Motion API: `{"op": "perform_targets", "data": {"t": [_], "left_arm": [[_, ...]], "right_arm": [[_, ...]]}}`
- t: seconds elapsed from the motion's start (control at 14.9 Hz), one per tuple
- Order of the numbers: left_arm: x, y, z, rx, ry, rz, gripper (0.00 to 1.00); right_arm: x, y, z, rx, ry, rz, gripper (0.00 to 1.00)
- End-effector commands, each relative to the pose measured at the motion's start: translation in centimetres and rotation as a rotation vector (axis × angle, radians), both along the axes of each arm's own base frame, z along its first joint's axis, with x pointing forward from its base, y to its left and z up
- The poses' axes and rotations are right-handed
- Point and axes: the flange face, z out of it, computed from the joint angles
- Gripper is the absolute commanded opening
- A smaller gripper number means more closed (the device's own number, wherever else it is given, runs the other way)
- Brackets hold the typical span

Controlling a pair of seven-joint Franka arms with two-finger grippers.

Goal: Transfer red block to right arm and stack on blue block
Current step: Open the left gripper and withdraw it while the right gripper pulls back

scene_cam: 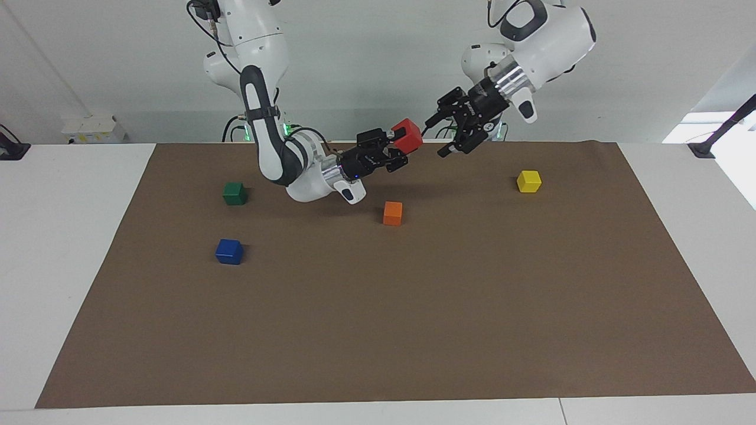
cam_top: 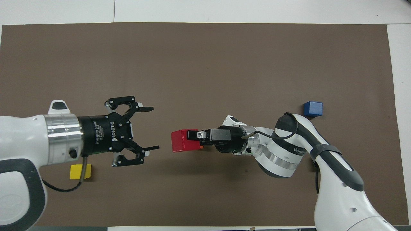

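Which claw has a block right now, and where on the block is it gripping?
The right claw holds the red block in the air by the end facing its own arm. The left claw is open and holds nothing.

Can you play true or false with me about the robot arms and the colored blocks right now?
1. The right gripper holds the red block up in the air. True.
2. The left gripper is squeezing the red block too. False: it is open and apart from the block.
3. The blue block sits on the brown mat with nothing on it. True.
4. The green block is stacked on the blue block. False: it sits on the mat, nearer to the robots.
5. The orange block is in a gripper. False: it rests on the mat.
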Motion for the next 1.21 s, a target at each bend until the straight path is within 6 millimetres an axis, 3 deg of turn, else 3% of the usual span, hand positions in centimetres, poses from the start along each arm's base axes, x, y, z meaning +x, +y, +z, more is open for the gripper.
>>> {"op": "perform_targets", "data": {"t": [0.0, 0.27, 0.34, 0.4, 0.6, 0.8, 1.01, 1.14], "left_arm": [[0.6, 3.6, 0.3, 0.092, -0.087, -0.079, 1.00], [1.5, 5.9, -0.7, 0.363, -0.217, -0.212, 1.00], [1.9, 7.3, -0.7, 0.418, -0.267, -0.271, 1.00], [2.4, 8.9, -0.8, 0.477, -0.321, -0.350, 1.00], [3.9, 11.0, 0.9, 0.604, -0.392, -0.591, 1.00], [4.6, 11.9, 2.1, 0.686, -0.408, -0.822, 1.00], [4.5, 12.9, 2.5, 0.730, -0.440, -1.136, 1.00], [4.8, 14.0, 3.4, 0.721, -0.441, -1.334, 1.00]], "right_arm": [[0.9, -2.5, 1.8, -0.108, -0.014, 0.032, 0.00], [1.6, -7.4, 7.7, -0.439, -0.027, 0.045, 0.00], [1.6, -8.7, 9.0, -0.516, -0.034, 0.048, 0.00], [1.5, -9.9, 9.4, -0.574, -0.051, 0.062, 0.00], [1.9, -14.6, 8.5, -0.769, -0.123, 0.103, 0.00], [2.2, -20.4, 7.5, -1.033, -0.214, 0.180, 0.00], [3.7, -25.9, 9.2, -1.320, -0.285, 0.244, 0.00], [4.4, -27.6, 10.8, -1.491, -0.292, 0.282, 0.00]]}}
